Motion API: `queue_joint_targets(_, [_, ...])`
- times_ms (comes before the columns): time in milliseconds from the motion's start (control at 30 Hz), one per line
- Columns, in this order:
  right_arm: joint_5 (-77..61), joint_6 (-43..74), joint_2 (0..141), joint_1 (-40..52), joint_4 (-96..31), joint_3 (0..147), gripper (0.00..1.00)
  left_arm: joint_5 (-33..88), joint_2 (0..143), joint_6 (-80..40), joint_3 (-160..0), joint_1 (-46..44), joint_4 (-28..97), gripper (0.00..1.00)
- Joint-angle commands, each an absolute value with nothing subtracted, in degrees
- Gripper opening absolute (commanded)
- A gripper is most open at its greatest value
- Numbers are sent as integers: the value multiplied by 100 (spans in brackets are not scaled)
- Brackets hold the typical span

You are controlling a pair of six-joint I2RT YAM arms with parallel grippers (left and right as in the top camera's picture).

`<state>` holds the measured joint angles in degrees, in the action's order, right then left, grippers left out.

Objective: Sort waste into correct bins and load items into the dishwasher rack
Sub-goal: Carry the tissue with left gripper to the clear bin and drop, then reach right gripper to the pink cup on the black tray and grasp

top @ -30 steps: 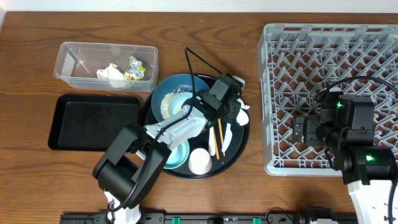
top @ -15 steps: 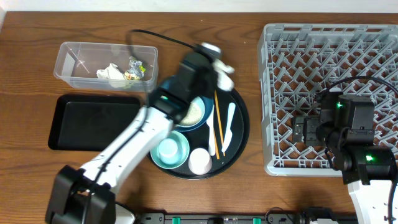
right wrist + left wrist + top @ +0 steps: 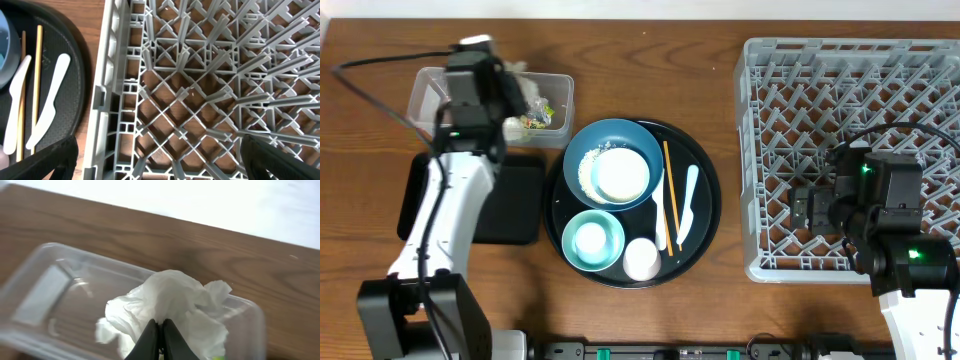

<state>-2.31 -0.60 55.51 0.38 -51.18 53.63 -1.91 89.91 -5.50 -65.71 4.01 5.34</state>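
Note:
My left gripper [image 3: 513, 98] is shut on a crumpled white napkin [image 3: 520, 88] and holds it above the clear tub [image 3: 432, 108]. The left wrist view shows the pinched napkin [image 3: 172, 295] over the tub [image 3: 47, 285], fingers [image 3: 150, 340] pressed together. A small wrapper [image 3: 538, 115] lies in the tub. The dark-blue bowl [image 3: 582, 145] holds rice [image 3: 584, 170] and a small white bowl [image 3: 620, 172]. My right gripper [image 3: 810, 205] hangs open over the grey rack [image 3: 850, 100], and in its wrist view the gripper [image 3: 160, 145] has only rack lattice [image 3: 120, 75] under it.
The black rectangular tray [image 3: 520, 195] lies below the tub, partly under my left arm. On the round black tray [image 3: 708, 215] sit a mint-green bowl [image 3: 592, 240], a pale cup [image 3: 641, 258], chopsticks [image 3: 670, 195] and white cutlery [image 3: 688, 205].
My left arm has swung from the round tray leftward to above the clear tub, carrying the napkin. The right arm has not moved.

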Motion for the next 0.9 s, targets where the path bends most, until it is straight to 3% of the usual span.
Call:
queue_joint_targets(0, [-349,64,5551,-5,-5100,5465,99,-198,9004,-475,-6624,521,526,6])
queue_joint_targets(267, [-349,62,5551,-5,-5100,5465,99,-202,9249,-473,-6624,545,537,7])
queue_joint_targets(300, [-349,62,5551,-5,-5100,5465,99,-200,9310,-473,-6624,545,552,15])
queue_joint_targets(367, [-351,62,5551,-3,-5122,5465,99,-198,9378,-473,-6624,545,580,42])
queue_joint_targets(433, [-351,62,5551,-3,-5151,5463,99,-198,9386,-475,-6624,543,598,52])
queue_joint_targets(667, [-451,62,5551,-5,-5137,5463,99,-196,9070,-497,-6626,530,904,52])
queue_joint_targets(867, [-1031,14,5551,-3,-4899,5465,99,-196,8294,-499,-6626,412,2475,52])
